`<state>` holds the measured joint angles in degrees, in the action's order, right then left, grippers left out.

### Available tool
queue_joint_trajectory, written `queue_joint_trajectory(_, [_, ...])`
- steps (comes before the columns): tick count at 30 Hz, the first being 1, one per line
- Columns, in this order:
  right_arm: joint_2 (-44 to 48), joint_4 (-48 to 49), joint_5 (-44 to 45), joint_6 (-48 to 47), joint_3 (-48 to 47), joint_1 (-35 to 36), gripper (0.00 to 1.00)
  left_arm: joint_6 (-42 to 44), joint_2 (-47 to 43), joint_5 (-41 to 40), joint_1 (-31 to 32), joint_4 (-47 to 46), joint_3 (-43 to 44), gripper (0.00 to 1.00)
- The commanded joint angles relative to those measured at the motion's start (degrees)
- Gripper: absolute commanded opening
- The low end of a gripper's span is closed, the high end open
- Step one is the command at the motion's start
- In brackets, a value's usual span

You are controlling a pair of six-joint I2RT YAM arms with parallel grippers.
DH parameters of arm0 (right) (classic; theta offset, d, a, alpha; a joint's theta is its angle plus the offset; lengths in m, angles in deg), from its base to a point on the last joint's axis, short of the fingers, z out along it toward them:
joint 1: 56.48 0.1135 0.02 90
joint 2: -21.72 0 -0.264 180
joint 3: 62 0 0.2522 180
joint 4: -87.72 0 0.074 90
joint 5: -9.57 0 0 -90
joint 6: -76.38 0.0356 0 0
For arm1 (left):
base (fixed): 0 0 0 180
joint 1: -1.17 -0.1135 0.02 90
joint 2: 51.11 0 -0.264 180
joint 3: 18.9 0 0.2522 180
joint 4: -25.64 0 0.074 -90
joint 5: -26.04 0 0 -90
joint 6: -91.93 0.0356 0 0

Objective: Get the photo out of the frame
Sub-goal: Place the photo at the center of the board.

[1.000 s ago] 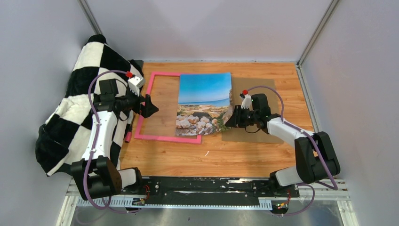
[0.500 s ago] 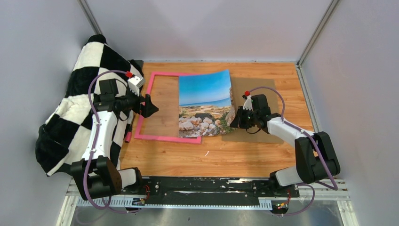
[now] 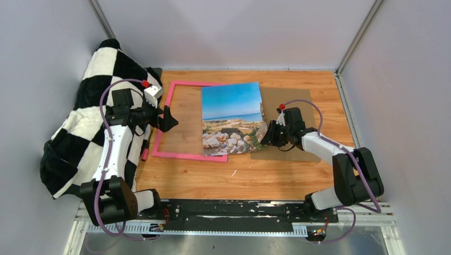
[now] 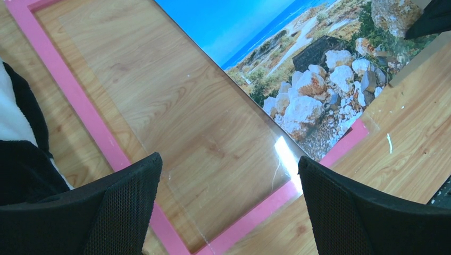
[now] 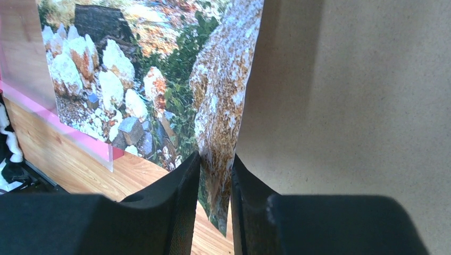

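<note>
Photo (image 3: pixel 231 119) between right end effector (image 5: pixel 215 159) jaws

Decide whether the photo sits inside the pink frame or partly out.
Partly out: the photo overhangs the frame onto the cardboard, its edge raised there.

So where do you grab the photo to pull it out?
Pinch the photo at its right edge near the bottom corner, coming from the right over the cardboard. That edge pokes out past the pink frame and curls up off the cardboard, so a finger fits on each side of the thin sheet. The right gripper is pinching it just there.
</note>
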<state>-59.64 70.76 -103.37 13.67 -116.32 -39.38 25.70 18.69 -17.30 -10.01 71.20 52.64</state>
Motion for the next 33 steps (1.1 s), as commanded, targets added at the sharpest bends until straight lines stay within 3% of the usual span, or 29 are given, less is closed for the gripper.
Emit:
queue_joint_trajectory(1, [-1.18, -4.67, -0.23, 0.85, -1.13, -0.50, 0.28, 0.19, -0.50, -0.57, -0.42, -0.73, 0.38, 1.00])
queue_joint_trajectory(8, [-1.09, -8.39, 1.39, -0.87, -3.04, -0.37, 0.14, 0.31, -0.75, -0.69, -0.42, -0.79, 0.32, 1.00])
queue_joint_trajectory(14, [-1.09, -10.64, 3.59, -2.06, -4.24, 0.43, 0.11, 0.22, -0.72, -0.69, -0.42, -0.81, 0.32, 1.00])
queue_joint_trajectory(17, [-0.99, -11.46, 3.57, -2.49, -4.84, 0.89, 0.15, 0.18, -0.87, -0.76, -0.42, -0.77, 0.27, 1.00])
queue_joint_trajectory(22, [-0.73, -12.97, 3.14, -2.99, -5.91, 0.91, 0.29, 0.22, -1.07, -0.77, -0.42, -0.81, 0.31, 1.00])
queue_joint_trajectory(33, [0.10, -15.43, 5.31, -4.38, -7.61, -0.13, 0.30, 0.44, -1.23, -0.69, -0.42, -1.02, 0.05, 1.00])
